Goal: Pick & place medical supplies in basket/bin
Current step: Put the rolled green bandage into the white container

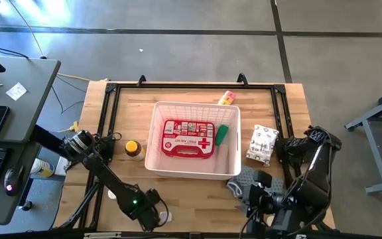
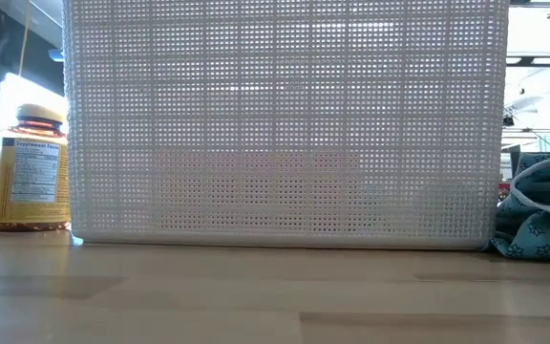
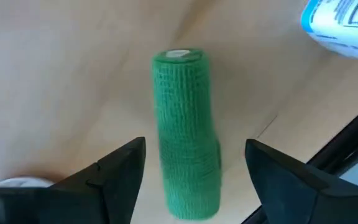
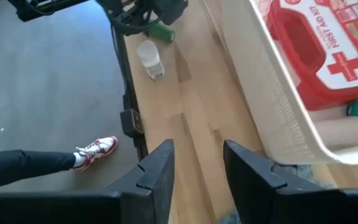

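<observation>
Here, view by view:
High view: white lattice basket [image 1: 155,136] mid-table holds the red first-aid case [image 1: 188,138] and a green roll [image 1: 222,135]; an amber bottle [image 1: 132,149] stands just beside its left wall; left gripper [image 1: 156,217] sits at the near edge, right gripper [image 1: 253,202] near-right.
Low view: the basket's mesh wall fills the frame; yellow-labelled bottle to one side, blue star-print cloth [image 2: 540,222] to the other.
Left wrist view: a second green roll [image 3: 187,134], ribbed gauze, lies on the wood between the parted fingers [image 3: 114,174], untouched.
Right wrist view: fingers [image 4: 157,168] apart, holding nothing, above bare wood beside the basket; a clear white-capped bottle [image 4: 149,58] lies farther off.
</observation>
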